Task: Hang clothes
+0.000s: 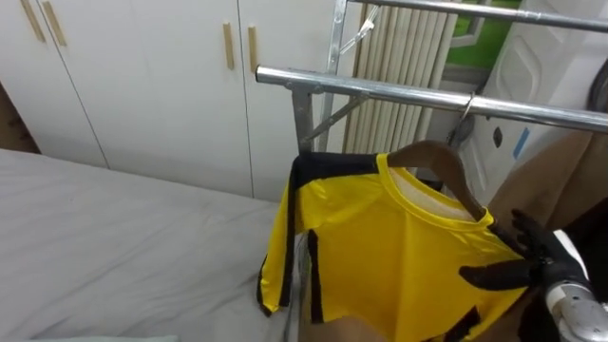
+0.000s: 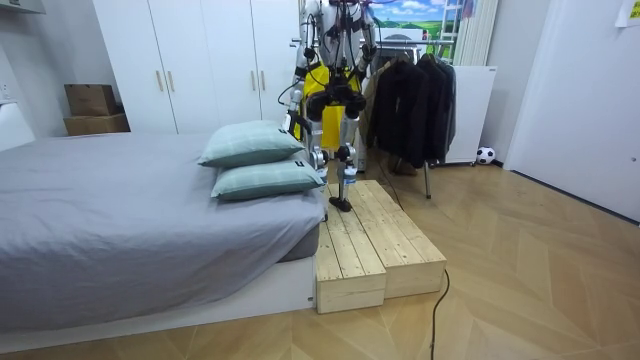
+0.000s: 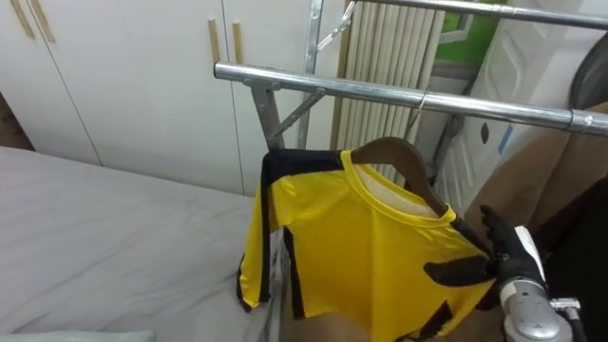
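R hand point(image 1: 521, 258) sits low on the far side of the yellow shirt point(image 1: 399, 256), thumb and fingers spread wide and relaxed. The thumb lies flat on the cloth and the fingers are up by the black-trimmed shoulder edge. It touches the shirt w/o closing round anything.

The shirt is on a wooden hanger point(image 1: 432, 157) just up and inward of the hand. The hanger's hook is over the rail point(image 1: 408, 95) right above the hand, so the shirt is already hung. The shirt's near shoulder is just beside the rack's upright post point(image 1: 302, 119), and its lower hem runs out of frame.

A second rail point(image 1: 475, 11) runs higher up, beyond the first. There is free rail btwn the hook and the post. On the hand's outer side a tan garment point(image 1: 560, 180) hangs close, leaving little slack there.

Past the shirt, across from the hand, lies the grey bed point(image 1: 114, 247), w/ white cupboard doors point(image 1: 161, 76) behind it. Ribbed white panels point(image 1: 408, 52) stand behind the rails.

In the room view the robot stands on a wooden platform point(image 2: 375, 235) btwn the bed and the rack. Two pillows point(image 2: 250, 145) are at its L, and dark coats point(image 2: 410, 100) hang further along the rack. L hand point(image 2: 293, 122) hangs by its side, too small to read.
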### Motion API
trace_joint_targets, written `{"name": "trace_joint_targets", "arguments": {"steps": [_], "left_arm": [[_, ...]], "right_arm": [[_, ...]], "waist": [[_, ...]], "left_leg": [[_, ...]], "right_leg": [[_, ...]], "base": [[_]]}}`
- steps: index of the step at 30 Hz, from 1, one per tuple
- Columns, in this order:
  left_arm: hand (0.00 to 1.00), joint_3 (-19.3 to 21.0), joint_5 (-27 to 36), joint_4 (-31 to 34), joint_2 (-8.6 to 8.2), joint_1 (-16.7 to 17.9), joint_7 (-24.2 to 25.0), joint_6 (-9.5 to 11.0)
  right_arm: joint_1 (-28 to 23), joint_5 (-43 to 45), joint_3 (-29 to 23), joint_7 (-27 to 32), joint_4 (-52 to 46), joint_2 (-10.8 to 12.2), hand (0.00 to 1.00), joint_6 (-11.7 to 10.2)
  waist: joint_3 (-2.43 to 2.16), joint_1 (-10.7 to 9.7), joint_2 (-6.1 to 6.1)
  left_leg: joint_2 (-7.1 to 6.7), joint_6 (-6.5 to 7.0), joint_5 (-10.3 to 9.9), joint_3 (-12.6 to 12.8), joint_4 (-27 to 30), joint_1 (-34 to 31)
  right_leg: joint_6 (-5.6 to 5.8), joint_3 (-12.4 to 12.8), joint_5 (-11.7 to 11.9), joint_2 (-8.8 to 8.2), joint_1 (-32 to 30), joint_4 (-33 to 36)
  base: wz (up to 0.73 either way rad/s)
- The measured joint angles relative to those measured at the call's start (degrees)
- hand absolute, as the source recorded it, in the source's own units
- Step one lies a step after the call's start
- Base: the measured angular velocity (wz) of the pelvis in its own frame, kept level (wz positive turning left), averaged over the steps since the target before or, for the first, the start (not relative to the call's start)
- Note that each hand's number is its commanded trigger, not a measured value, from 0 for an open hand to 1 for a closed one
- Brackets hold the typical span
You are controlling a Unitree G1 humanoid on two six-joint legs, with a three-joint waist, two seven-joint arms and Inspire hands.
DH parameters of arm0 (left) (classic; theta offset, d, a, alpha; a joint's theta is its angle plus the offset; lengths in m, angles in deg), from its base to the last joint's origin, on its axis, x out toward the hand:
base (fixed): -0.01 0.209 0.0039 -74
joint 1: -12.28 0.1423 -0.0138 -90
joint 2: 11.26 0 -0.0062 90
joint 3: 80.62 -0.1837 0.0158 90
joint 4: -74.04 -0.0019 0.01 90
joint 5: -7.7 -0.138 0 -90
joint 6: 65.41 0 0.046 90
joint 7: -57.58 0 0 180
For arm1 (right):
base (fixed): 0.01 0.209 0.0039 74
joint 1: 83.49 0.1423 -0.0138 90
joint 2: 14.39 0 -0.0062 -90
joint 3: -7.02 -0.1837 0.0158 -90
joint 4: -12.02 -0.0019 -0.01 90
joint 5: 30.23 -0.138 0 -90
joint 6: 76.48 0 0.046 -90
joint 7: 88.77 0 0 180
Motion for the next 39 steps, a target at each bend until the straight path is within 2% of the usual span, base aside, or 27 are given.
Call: {"name": "trace_joint_targets", "arguments": {"steps": [8, 14, 24, 31, 39], "left_arm": [[0.00, -0.11, -0.03, 0.47, 0.00, -0.08, 0.01, 0.02], [0.00, -0.04, -0.02, 0.97, 0.01, -0.08, 0.01, 0.02], [0.00, 0.01, -0.01, 1.00, 0.02, -0.05, 0.02, 0.02], [0.00, 1.11, 0.01, 0.99, 0.02, 0.48, 0.11, 0.09], [0.00, 1.10, 0.00, 1.00, 0.01, 1.10, 0.07, 0.07]], "right_arm": [[1.24, 0.49, 0.10, 1.33, -2.79, -0.08, 0.00, -0.02], [2.27, 0.60, 0.10, 1.37, -4.64, -0.08, 0.00, -0.01], [2.28, 1.67, 0.03, 1.81, -5.71, -0.21, 0.00, -0.02], [2.20, 1.60, -1.17, 2.15, -6.06, -1.04, 0.00, -0.03], [0.30, 1.64, -2.84, 6.33, -6.05, -1.24, 0.00, -0.03]], "waist": [[-0.04, -0.10, 0.01], [-0.05, -0.99, -0.03], [-0.05, -1.60, -0.20], [-0.01, -3.03, -0.34], [-0.01, -4.49, -0.32]], "left_leg": [[0.03, 0.00, 0.00, 0.11, 0.01, -0.72], [0.09, 0.00, 0.00, 0.01, 0.03, -0.94], [0.11, 0.00, 0.00, -0.02, 0.02, -0.96], [0.15, 0.00, 0.01, 0.03, -0.06, -0.74], [0.16, -0.01, 0.01, 0.04, -0.04, -0.66]], "right_leg": [[-0.42, -0.55, 0.13, -0.02, -1.18, 0.64], [-0.40, 0.26, -0.16, 0.31, -1.23, 0.65], [-0.48, 0.25, -0.16, 0.29, -1.23, 0.64], [-0.54, 0.08, -0.18, 0.32, -1.11, 0.62], [-0.58, 0.36, -0.17, 0.42, -1.08, 0.64]], "base": [[-0.02], [0.01], [0.00], [0.00], [-0.01]]}}
